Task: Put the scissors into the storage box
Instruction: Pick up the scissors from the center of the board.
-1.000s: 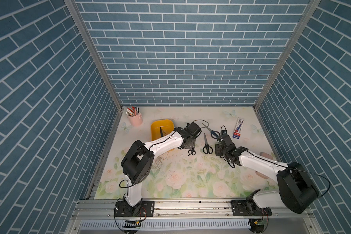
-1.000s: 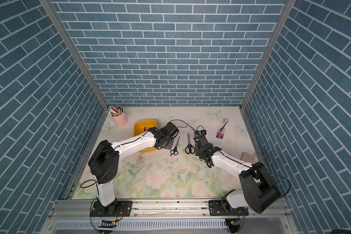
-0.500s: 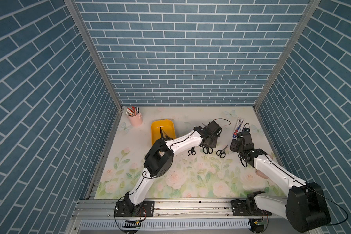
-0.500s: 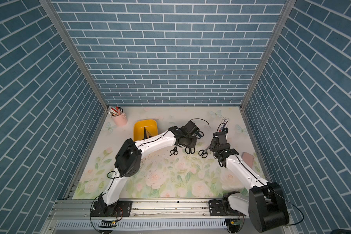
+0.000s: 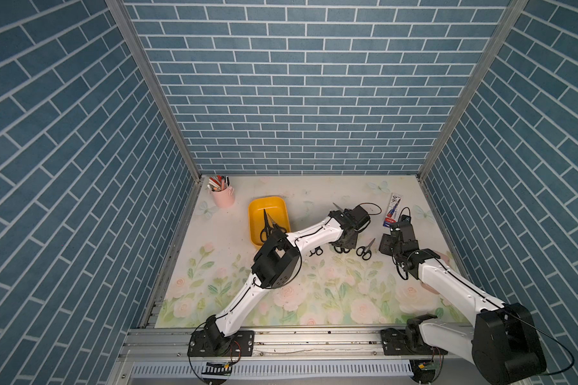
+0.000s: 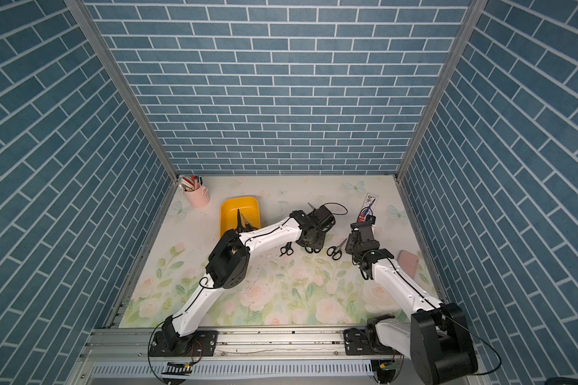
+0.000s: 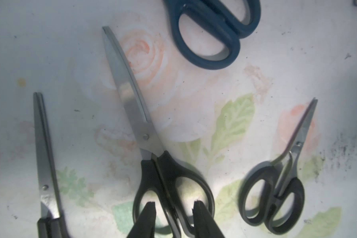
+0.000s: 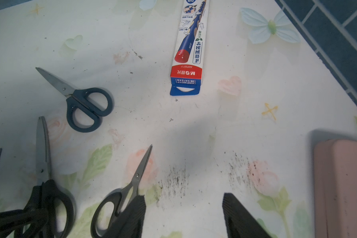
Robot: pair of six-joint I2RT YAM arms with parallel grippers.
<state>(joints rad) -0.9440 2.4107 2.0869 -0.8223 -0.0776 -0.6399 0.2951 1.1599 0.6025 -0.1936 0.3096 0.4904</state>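
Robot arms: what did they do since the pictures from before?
The left gripper moved further right, away from the shallow yellow plastic storage box. It is open over the handles of the big black-handled steel scissors. The right gripper, open, pulled back toward its own side, so the small black-handled scissors now show. The box, pink pen cup and red-white-blue packet stayed put.

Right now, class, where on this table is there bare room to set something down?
Bare: the flowered mat between the left arm and right arm; also the strip from the pen cup forward, left of the yellow box. Crowded: the scissors row under the left hand, reaching the right hand.
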